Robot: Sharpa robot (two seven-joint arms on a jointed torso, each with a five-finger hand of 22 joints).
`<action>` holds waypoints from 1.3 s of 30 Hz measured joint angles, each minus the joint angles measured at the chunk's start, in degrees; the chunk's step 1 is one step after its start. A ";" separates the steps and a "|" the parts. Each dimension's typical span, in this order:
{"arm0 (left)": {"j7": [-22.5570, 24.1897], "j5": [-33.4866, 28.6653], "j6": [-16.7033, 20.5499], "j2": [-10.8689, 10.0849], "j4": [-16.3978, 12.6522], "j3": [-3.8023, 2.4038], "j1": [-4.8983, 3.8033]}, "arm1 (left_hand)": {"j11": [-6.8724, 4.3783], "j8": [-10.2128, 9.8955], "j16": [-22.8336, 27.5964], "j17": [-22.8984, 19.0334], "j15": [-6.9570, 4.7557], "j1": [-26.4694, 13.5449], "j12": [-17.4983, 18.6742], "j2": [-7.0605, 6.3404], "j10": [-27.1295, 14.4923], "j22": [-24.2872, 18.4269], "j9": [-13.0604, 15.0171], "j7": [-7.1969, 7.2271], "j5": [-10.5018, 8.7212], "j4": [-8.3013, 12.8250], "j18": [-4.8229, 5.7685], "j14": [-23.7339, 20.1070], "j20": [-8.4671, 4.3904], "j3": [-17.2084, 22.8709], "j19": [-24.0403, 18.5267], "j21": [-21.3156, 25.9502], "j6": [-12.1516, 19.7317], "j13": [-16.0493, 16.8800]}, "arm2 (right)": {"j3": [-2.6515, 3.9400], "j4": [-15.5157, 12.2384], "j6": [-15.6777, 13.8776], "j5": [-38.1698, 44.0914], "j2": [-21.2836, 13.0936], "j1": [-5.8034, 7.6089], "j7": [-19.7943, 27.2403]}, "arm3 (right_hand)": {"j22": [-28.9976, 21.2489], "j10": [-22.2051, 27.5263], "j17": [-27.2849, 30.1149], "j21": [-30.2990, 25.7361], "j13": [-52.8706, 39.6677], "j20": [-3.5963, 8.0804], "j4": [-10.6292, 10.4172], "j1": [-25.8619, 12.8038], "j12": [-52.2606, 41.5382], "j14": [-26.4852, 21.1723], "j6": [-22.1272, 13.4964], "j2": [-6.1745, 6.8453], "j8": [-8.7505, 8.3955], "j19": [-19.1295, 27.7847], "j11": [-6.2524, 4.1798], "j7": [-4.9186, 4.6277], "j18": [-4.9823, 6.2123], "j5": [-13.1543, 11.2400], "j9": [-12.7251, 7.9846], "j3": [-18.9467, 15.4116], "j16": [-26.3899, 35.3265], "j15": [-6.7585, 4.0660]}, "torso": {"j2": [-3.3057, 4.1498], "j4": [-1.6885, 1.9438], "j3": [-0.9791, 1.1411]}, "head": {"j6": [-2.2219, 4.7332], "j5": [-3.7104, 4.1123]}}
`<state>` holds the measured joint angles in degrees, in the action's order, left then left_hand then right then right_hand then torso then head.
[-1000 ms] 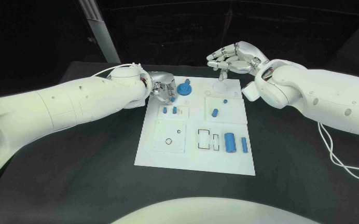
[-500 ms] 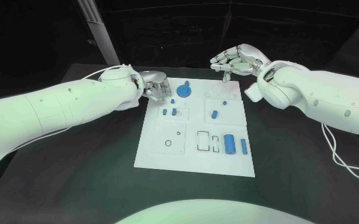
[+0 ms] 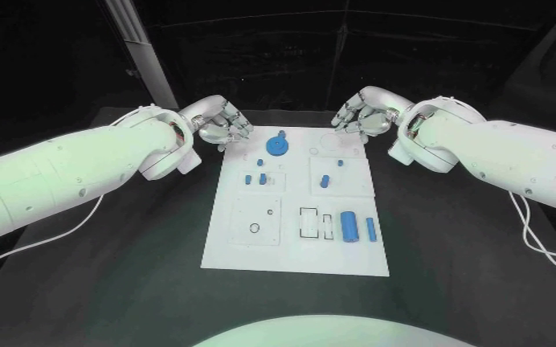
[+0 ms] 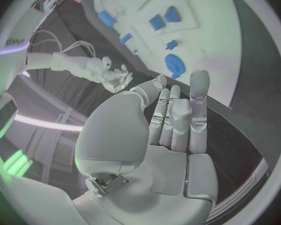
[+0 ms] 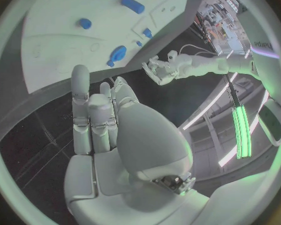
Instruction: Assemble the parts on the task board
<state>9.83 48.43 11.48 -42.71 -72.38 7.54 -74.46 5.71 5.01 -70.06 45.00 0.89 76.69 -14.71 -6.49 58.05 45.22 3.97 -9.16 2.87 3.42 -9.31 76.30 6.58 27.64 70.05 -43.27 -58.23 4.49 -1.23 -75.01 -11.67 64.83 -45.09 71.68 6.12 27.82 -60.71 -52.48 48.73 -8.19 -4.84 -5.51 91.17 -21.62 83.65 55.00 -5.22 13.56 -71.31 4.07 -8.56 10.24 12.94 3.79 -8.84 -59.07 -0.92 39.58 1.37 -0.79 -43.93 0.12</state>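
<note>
Black table [image 3: 139,267], white task board [image 3: 290,251] at its middle. Blue parts [image 3: 349,225] lie scattered on the board, a round one [image 3: 277,144] near its far edge. Left hand [image 3: 220,126] off the board's far-left corner, right hand [image 3: 365,116] off its far-right corner; both empty, fingers loosely apart.

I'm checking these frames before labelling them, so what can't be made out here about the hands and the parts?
- Left hand, head view: its palm side faces away, so a tiny part there could go unseen.
- Right hand, head view: fingers curled; their inner side is hidden.
- Small blue parts on the task board, head view: too small to tell seated from lying loose.
- Blue round part, left wrist view: distorted near the rim; shape unclear.
</note>
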 measured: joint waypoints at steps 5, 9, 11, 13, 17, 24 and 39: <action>7.60 -20.63 1.20 -1.80 -3.14 0.09 0.01 | -0.21 0.35 2.50 -4.53 -0.17 -0.28 -1.90 0.28 0.22 -2.06 0.00 0.07 0.00 -0.45 -0.84 -2.31 -0.05 -0.45 -1.35 2.80 -0.56 0.40 | -0.07 -1.59 1.34 13.04 -1.06 -1.34 -3.61 | 2.46 -1.23 -1.34 2.26 2.20 -0.09 0.05 0.60 3.96 0.00 0.52 0.66 -1.65 -0.10 0.03 0.05 0.00 -1.10 -0.04 0.66 -1.33 0.00 | 0.02 -0.01 -0.01 | 0.41 1.03; 11.68 -31.87 1.55 -2.98 -5.37 0.15 0.20 | -0.39 0.35 2.86 -5.55 -0.28 -0.28 -3.09 0.28 0.84 -2.43 0.00 0.27 0.00 -0.76 -0.86 -2.82 -0.13 -0.77 -1.43 3.18 -0.76 0.64 | -0.07 -2.71 1.93 21.01 -1.28 -2.08 -5.76 | 2.59 -0.90 -1.34 2.27 3.26 -0.23 -0.09 -0.02 5.92 0.20 0.52 1.37 -2.86 0.05 0.36 0.06 0.00 -1.75 -0.09 0.80 -1.33 0.20 | 0.04 0.00 -0.01 | 0.51 1.29; 12.97 -35.50 1.60 -3.32 -6.15 0.16 0.26 | -0.39 0.35 2.87 -5.81 -0.27 -0.28 -3.26 0.28 0.84 -2.52 0.00 0.27 0.00 -0.76 -0.86 -2.82 -0.13 -0.77 -1.43 3.32 -0.76 0.70 | -0.06 -3.14 2.11 23.78 -1.29 -2.34 -6.49 | 2.78 -0.71 -1.36 2.69 3.74 -0.41 -0.11 -0.22 6.66 0.20 0.52 1.61 -3.52 0.24 0.55 0.06 0.00 -1.94 -0.09 0.82 -1.33 0.20 | 0.05 0.00 -0.01 | 0.52 1.34; 14.20 -38.87 1.65 -3.61 -6.93 0.17 0.29 | -0.39 0.35 2.87 -5.91 -0.27 -0.28 -3.48 0.28 0.84 -2.55 0.00 0.27 0.00 -0.76 -0.86 -2.82 -0.13 -0.77 -1.43 3.49 -0.76 0.70 | -0.04 -3.65 2.31 26.50 -1.31 -2.63 -7.17 | 2.98 -0.50 -1.62 2.70 4.01 -0.41 -0.11 0.05 7.09 0.40 0.52 1.88 -3.94 0.24 0.76 0.06 0.01 -2.29 -0.09 0.82 -1.62 0.41 | 0.07 0.02 -0.01 | 0.52 1.37; 15.65 -43.04 1.72 -4.15 -7.70 0.19 0.34 | -0.59 0.35 3.10 -6.19 -0.48 -0.28 -3.48 0.28 1.04 -2.55 0.00 0.47 0.00 -0.91 -0.86 -3.02 -0.13 -0.91 -1.43 3.49 -0.95 0.76 | -0.05 -4.34 2.89 30.14 -1.26 -3.00 -8.08 | 3.41 -0.50 -2.01 3.02 4.36 -0.41 0.05 0.05 7.49 0.40 0.52 1.88 -4.29 0.24 0.76 0.06 0.00 -2.52 -0.08 0.99 -1.91 0.41 | 0.12 0.05 -0.01 | 0.48 1.30; 16.92 -46.29 1.96 -4.80 -7.80 0.21 0.37 | -0.59 0.58 3.34 -6.73 -0.28 -0.25 -3.69 0.30 1.04 -2.67 0.01 0.47 0.00 -0.91 -0.86 -3.22 -0.13 -0.92 -1.43 3.49 -0.95 0.75 | -0.04 -4.82 4.45 33.16 -1.11 -3.41 -8.72 | 5.55 -0.50 -3.65 4.99 4.53 -0.60 0.45 0.36 8.32 0.40 0.64 2.19 -4.92 0.05 0.76 -0.07 -0.01 -2.60 -0.08 1.72 -3.55 0.41 | 0.14 0.05 0.02 | 0.44 1.07; 17.26 -48.02 2.14 -4.80 -7.29 0.23 0.38 | -0.59 0.58 3.72 -7.32 -0.28 -0.25 -3.93 0.30 1.04 -2.82 0.01 0.26 0.00 -0.90 -0.85 -3.62 -0.33 -0.92 -1.63 3.73 -1.16 0.80 | -0.01 -5.54 6.35 34.86 -0.45 -3.89 -8.56 | 10.65 -1.85 -5.71 9.14 4.59 -0.69 0.96 0.60 9.99 0.40 2.36 2.40 -6.19 -1.11 0.84 -0.35 -0.93 -3.61 0.00 4.78 -5.82 0.41 | 0.16 0.05 0.05 | 0.03 1.03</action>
<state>27.09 0.41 13.62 -47.51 -79.67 7.76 -74.09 5.13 5.59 -66.34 37.67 0.61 76.43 -18.64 -6.19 59.09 42.40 3.98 -8.91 2.87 2.51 -10.16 72.68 6.25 26.72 68.42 -39.54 -59.39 5.29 -1.24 -80.55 -5.32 99.69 -45.55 67.78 -2.44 38.47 -62.56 -58.19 57.87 -3.60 -5.53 -4.55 91.77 -11.63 84.05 57.36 -2.82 7.37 -72.42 4.91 -8.92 9.31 9.33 3.79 -4.06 -64.88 -0.52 39.74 1.42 -0.73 -43.90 1.14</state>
